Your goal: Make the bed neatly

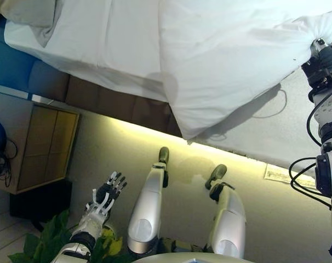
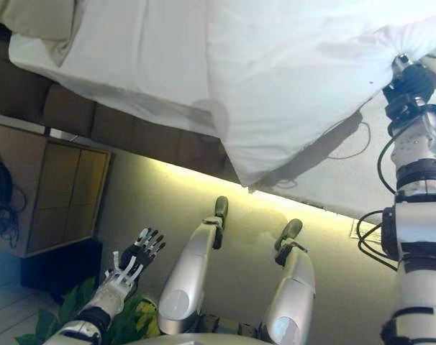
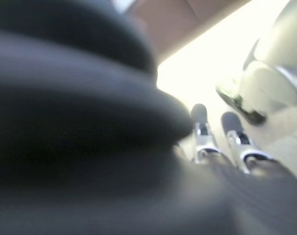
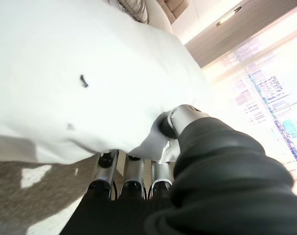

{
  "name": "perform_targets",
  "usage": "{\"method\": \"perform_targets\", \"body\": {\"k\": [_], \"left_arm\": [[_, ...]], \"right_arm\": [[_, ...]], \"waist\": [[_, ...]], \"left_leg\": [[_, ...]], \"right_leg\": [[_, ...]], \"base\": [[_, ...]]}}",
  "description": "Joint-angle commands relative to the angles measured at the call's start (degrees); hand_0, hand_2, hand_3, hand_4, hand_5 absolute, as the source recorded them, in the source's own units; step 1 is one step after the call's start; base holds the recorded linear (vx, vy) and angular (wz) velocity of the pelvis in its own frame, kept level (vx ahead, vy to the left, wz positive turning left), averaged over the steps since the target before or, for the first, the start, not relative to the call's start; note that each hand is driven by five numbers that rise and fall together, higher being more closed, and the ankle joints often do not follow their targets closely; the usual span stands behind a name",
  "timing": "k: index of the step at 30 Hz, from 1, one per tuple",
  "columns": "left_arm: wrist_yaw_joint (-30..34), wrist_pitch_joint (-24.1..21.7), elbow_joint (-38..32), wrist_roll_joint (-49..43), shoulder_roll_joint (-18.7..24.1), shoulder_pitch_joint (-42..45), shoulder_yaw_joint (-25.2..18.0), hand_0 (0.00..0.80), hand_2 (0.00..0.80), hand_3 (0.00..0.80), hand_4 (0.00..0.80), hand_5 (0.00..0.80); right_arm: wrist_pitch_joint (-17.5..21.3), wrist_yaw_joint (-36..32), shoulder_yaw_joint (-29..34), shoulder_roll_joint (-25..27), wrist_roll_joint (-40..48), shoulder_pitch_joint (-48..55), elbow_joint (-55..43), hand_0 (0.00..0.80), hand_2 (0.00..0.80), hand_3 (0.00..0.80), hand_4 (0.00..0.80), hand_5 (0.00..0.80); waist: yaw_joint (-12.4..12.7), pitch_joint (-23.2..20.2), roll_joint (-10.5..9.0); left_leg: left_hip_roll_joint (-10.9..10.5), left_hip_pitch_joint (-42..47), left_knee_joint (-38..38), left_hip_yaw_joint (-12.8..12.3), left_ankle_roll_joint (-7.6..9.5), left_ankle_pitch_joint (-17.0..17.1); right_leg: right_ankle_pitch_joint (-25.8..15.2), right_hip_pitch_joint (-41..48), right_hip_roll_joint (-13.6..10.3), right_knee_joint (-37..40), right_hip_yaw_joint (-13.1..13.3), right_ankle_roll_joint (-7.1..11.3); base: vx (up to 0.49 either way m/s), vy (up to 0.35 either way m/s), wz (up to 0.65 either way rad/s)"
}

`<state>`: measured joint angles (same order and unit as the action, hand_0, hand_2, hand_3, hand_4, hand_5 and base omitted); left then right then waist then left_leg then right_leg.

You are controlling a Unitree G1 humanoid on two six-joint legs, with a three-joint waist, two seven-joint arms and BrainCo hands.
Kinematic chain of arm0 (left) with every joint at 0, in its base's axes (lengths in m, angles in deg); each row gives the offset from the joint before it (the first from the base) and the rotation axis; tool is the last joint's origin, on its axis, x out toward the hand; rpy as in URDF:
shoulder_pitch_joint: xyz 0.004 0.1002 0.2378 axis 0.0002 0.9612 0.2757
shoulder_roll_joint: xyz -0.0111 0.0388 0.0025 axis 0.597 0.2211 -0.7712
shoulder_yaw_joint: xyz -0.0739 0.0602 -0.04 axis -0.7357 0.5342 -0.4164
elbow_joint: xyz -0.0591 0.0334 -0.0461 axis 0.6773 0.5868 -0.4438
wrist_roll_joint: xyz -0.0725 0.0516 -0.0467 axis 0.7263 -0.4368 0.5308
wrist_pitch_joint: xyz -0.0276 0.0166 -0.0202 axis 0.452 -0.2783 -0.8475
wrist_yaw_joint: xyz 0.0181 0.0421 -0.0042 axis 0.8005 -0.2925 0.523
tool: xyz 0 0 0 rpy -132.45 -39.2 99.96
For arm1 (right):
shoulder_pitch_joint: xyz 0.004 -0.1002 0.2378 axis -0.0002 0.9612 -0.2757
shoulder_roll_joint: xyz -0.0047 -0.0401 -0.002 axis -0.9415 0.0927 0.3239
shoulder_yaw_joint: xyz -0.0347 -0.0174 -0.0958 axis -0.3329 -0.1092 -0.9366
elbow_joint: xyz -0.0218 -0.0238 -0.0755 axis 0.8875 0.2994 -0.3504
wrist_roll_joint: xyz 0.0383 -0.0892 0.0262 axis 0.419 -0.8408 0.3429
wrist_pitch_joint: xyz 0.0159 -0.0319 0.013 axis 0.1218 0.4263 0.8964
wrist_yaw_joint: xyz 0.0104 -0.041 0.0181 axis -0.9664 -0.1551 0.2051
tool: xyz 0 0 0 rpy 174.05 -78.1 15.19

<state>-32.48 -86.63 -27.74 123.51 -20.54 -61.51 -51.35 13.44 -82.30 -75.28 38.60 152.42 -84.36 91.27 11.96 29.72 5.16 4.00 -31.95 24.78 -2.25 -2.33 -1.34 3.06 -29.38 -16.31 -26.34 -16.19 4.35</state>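
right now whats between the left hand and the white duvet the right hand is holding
Only bare pale floor: the eye views show the open left hand low by a green plant, apart from the puffy white duvet, whose corner the right hand grips.

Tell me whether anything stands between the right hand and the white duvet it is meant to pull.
Nothing visible does. The right hand is already shut on the white duvet, pinching a bunched fold at its edge. The left hand hangs open low over the floor, away from the bed.

No readable text; paper sheet (image 1: 285, 174) on floor possibly printed, too small.
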Motion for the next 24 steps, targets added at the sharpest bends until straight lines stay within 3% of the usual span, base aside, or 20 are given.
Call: {"method": "perform_targets", "body": {"k": [1,11,14,19,24], "left_arm": [[1.31,-3.76,-3.24,3.38,3.89,0.61,-0.05,0.000,0.000,0.000,0.000,0.000],[-4.54,-7.65,-16.46,8.03,7.98,-10.04,0.84,0.000,0.000,0.000,0.000,0.000],[-6.84,-7.82,-19.70,5.34,7.67,-13.13,1.45,0.000,0.000,0.000,0.000,0.000],[-5.48,0.08,-19.73,-0.24,4.35,-16.79,7.05,0.000,0.000,0.000,0.000,0.000],[-4.48,9.14,-17.06,0.48,0.23,-17.40,12.63,0.000,0.000,0.000,0.000,0.000]], "right_arm": [[2.24,-4.49,1.08,3.92,0.97,-1.16,-6.81,0.800,0.800,0.800,0.800,0.800],[-1.22,-7.38,1.36,-0.59,2.11,2.88,-5.91,0.800,0.800,0.800,0.800,0.800],[-2.18,-7.95,1.36,-3.05,2.55,5.00,-6.20,0.800,0.800,0.800,0.800,0.800],[-4.27,-7.19,-0.06,-7.60,2.54,7.94,-8.04,0.800,0.800,0.800,0.800,0.800],[-5.96,-6.15,-1.69,-10.19,1.51,9.26,-8.29,0.800,0.800,0.800,0.800,0.800]], "waist": [[0.19,-1.32,-1.65],[-0.66,-6.12,-4.55],[-0.72,-7.73,-5.84],[-1.64,-12.04,-7.83],[-2.75,-15.65,-7.96]], "left_leg": [[3.29,2.49,-4.83,2.82,-2.42,2.07],[5.75,8.51,-5.68,3.04,-3.97,1.63],[6.30,11.30,-8.08,2.82,-3.99,3.50],[8.24,18.43,-14.37,1.52,-4.93,4.84],[9.30,24.58,-20.43,-0.49,-5.42,6.17]], "right_leg": [[0.60,3.89,-2.86,-0.57,0.98,3.92],[0.59,12.07,-0.57,3.55,-0.31,3.13],[-1.34,15.68,0.37,7.15,-1.30,2.65],[-2.83,23.33,2.05,14.26,-1.87,3.42],[-3.92,28.89,2.92,19.59,-1.87,4.37]], "base": [[0.007,-0.052,-0.02],[0.024,-0.064,-0.04],[0.062,-0.097,-0.05],[0.148,-0.089,-0.08],[0.144,-0.003,-0.06]]}}
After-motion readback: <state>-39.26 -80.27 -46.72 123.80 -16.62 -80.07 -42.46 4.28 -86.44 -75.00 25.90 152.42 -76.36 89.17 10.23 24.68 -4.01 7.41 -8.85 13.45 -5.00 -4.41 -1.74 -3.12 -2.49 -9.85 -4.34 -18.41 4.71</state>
